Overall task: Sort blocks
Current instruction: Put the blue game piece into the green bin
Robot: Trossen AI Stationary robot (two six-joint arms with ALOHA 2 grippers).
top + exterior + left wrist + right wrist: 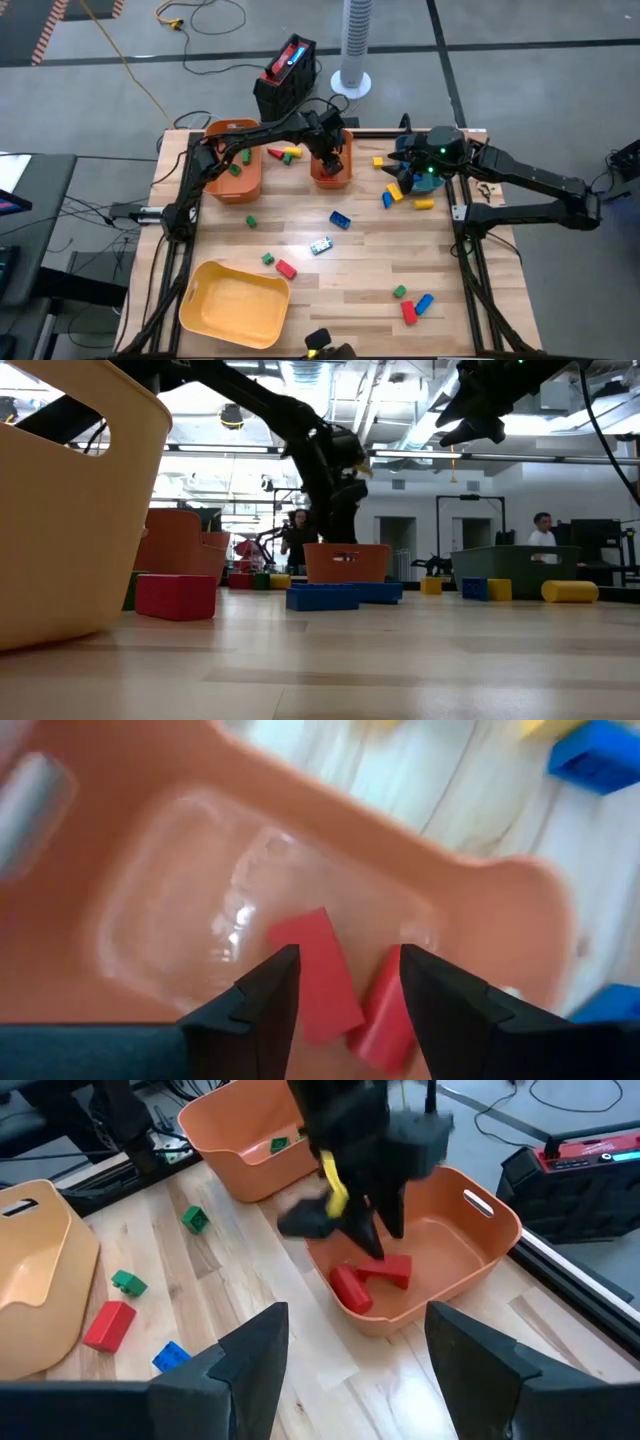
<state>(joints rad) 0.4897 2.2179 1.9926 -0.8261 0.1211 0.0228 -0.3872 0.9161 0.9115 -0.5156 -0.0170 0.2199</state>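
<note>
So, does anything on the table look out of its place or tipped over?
No: the yellow bin at the near left corner stands upright, its opening facing up. The loose blocks are just unsorted.

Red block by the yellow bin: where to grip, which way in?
Straight down from above, closing across the long sides of the red block at mid-length. It lies flat and oblong, so its narrow width suits the jaws. The yellow bin and a green block sit close, so a side approach looks cramped. Left gripper is open over the small orange bin.
</note>
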